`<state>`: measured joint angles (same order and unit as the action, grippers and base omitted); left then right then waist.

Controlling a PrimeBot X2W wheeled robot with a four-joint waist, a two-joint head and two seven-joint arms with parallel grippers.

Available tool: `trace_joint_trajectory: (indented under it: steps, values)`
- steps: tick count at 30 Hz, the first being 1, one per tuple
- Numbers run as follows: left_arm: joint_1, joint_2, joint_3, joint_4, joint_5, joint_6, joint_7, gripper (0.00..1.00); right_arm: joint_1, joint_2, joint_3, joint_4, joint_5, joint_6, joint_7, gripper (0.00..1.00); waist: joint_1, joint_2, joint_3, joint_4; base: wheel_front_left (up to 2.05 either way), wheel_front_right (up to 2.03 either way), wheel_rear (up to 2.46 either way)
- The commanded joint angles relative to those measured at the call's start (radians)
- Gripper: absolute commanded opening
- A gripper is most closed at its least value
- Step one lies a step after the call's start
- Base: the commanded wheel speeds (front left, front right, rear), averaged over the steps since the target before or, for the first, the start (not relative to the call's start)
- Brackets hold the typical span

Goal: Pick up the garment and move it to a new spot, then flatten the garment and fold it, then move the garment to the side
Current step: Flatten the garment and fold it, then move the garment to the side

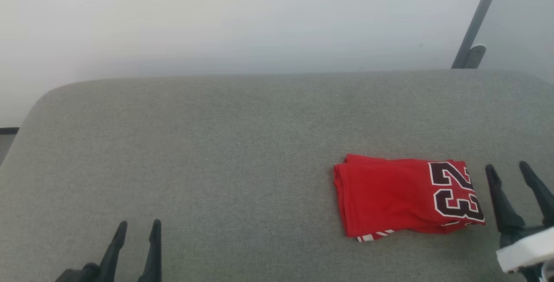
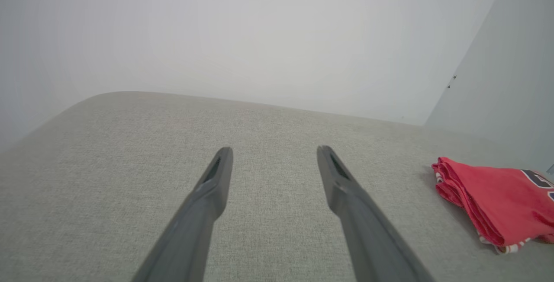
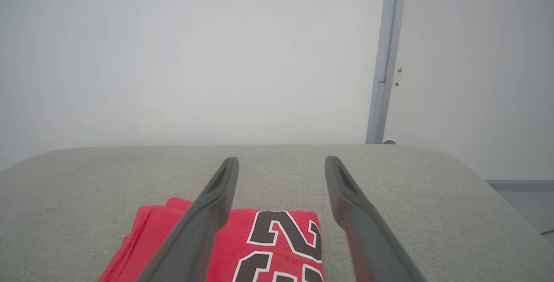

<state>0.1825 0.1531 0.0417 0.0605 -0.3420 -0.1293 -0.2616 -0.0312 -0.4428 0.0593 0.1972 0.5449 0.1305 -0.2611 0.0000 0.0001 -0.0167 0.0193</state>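
Ahead of you in the head view, the folded garment [image 1: 402,195] lies on the cushion [image 1: 216,143], just left of your right gripper [image 1: 507,166] and well right of your left gripper [image 1: 140,222]. Both pairs of fingers are spread wide and empty. Left wrist view: the garment [image 2: 497,195] is far right of the fingers. Right wrist view: the garment [image 3: 268,238] shows behind the left finger and between the pair.

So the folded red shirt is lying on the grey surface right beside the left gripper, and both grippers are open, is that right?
Not quite. The shirt lies beside the right gripper, not the left gripper, which is well apart from it; the head view shows this. The rest holds: it is folded, on the grey surface, and both grippers are open.
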Motion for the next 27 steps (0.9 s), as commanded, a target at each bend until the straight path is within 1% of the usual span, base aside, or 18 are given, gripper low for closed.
trace_joint_trajectory:
  steps: [1, 8, 15, 22, 25, 27]
  values:
    - [0.025, -0.007, 0.010, -0.019, 0.016, -0.001, -0.004, 1.00, 0.036, 0.016, -0.029, -0.036, -0.017, 0.000, -0.005, 1.00, 0.0000, -0.0001, 0.000, 0.002, 0.00, 0.00, 0.00]
    - [0.062, -0.025, 0.032, -0.065, 0.020, -0.001, -0.004, 1.00, 0.127, 0.060, -0.113, -0.131, -0.059, 0.000, 0.024, 1.00, 0.0000, -0.0001, 0.003, 0.010, 0.00, 0.00, 0.00]
    - [0.059, -0.031, 0.025, -0.071, 0.021, -0.001, -0.004, 1.00, 0.149, 0.085, -0.128, -0.176, -0.074, 0.000, 0.055, 1.00, 0.0000, -0.0001, 0.005, 0.008, 0.00, 0.00, 0.00]
    - [0.041, -0.029, 0.013, -0.067, 0.024, -0.001, -0.004, 1.00, 0.145, 0.088, -0.125, -0.189, -0.069, 0.000, 0.080, 1.00, 0.0000, -0.0001, 0.010, 0.013, 0.00, 0.00, 0.00]
    - [0.024, -0.031, 0.000, -0.055, 0.025, -0.001, -0.004, 1.00, 0.126, 0.075, -0.111, -0.186, -0.073, 0.000, 0.113, 1.00, 0.0000, -0.0001, 0.017, 0.017, 0.00, 0.00, 0.00]
    - [0.006, -0.033, -0.011, -0.049, 0.026, -0.001, -0.004, 1.00, 0.106, 0.059, -0.102, -0.179, -0.077, 0.000, 0.160, 1.00, 0.0000, -0.0001, 0.029, 0.017, 0.00, 0.00, 0.00]
